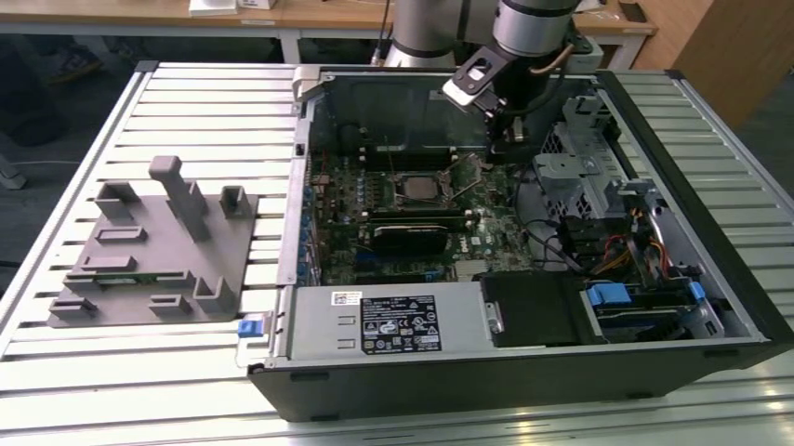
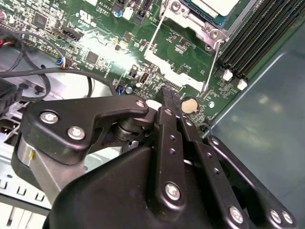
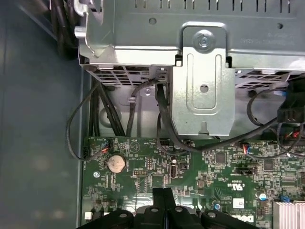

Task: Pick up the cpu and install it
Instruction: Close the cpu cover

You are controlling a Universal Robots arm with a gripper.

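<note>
The cpu (image 1: pixel 418 189) lies flat in the motherboard socket in the middle of the open computer case; its silver-white top (image 2: pixel 211 5) shows inside the metal socket frame in the second wrist view. My gripper (image 1: pixel 511 139) hangs above the board, to the exterior view's right of the socket and clear of it. Its black fingers (image 2: pixel 167 98) are pressed together with nothing between them, and their tips (image 3: pixel 163 193) hover over the green board near a round coin battery (image 3: pixel 116 163).
A grey plastic tray with upright blocks (image 1: pixel 149 251) sits on the slatted table at the exterior view's left. Inside the case are a metal drive cage (image 1: pixel 583 177), black cables (image 3: pixel 143 109), memory slots (image 2: pixel 257 38) and a power supply (image 1: pixel 385 321).
</note>
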